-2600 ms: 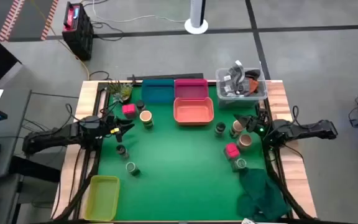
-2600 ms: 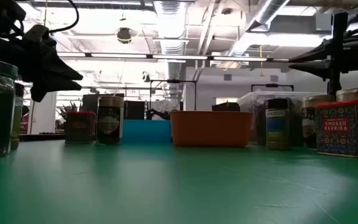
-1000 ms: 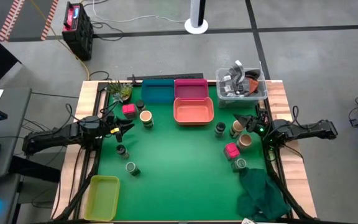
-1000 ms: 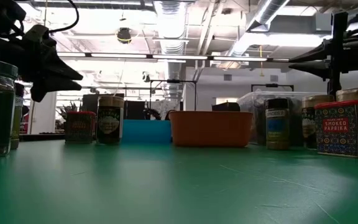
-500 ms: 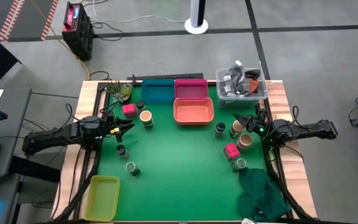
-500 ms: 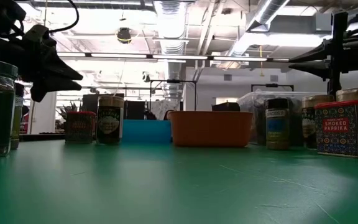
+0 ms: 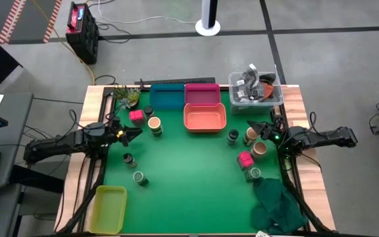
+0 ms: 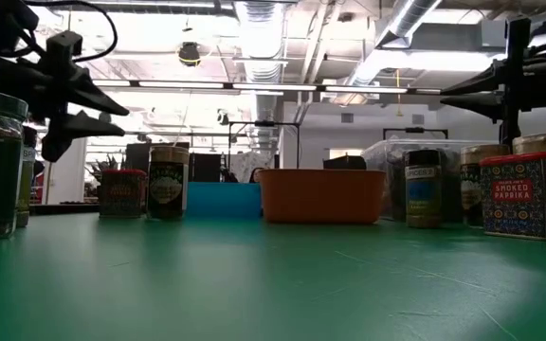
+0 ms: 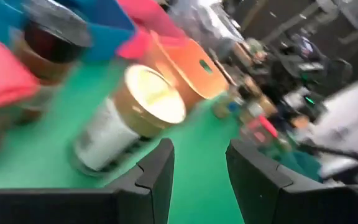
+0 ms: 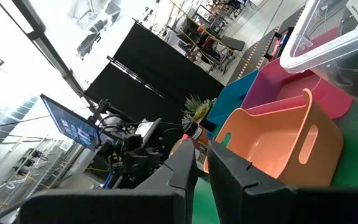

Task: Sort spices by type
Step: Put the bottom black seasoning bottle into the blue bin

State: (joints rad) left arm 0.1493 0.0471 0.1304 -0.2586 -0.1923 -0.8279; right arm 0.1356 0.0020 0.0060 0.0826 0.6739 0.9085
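Spices stand in two loose groups on the green surface [image 7: 189, 171], one near each end effector, with a broad bare stretch of green between them and toward the near edge.

The left end effector [image 7: 134, 131] hangs above the surface at its left side, fingers parted with a clear gap and nothing between them. Just ahead of it stands the tan-topped round jar [image 7: 154, 124]; in the left wrist view that jar [image 9: 129, 118] fills the space beyond the fingertips, not touching them. The pink square box [image 7: 135, 116] sits just to the left of the jar, with a dark round jar [image 7: 148, 110] next to it. On the other side of this end effector, toward the near edge, are a dark jar [image 7: 128, 158] and a green-topped clear jar [image 7: 138, 177], both apart from it. The yellow tray [image 7: 109, 207] lies at the near left corner.

The right end effector [image 7: 260, 129] waits above the right edge, fingers nearly together and empty. Close around it are a dark jar [image 7: 233, 136], two tan-topped jars [image 7: 251, 135] [image 7: 260, 149], a pink box [image 7: 245, 159] and a green-topped jar [image 7: 254, 174]. A dark green cloth [image 7: 278, 207] covers the near right corner.

Along the back edge run the blue tray [image 7: 168, 97], the pink tray [image 7: 202, 94] and the orange tray [image 7: 204, 118], with the clear tub [image 7: 255, 89] at the back right corner.
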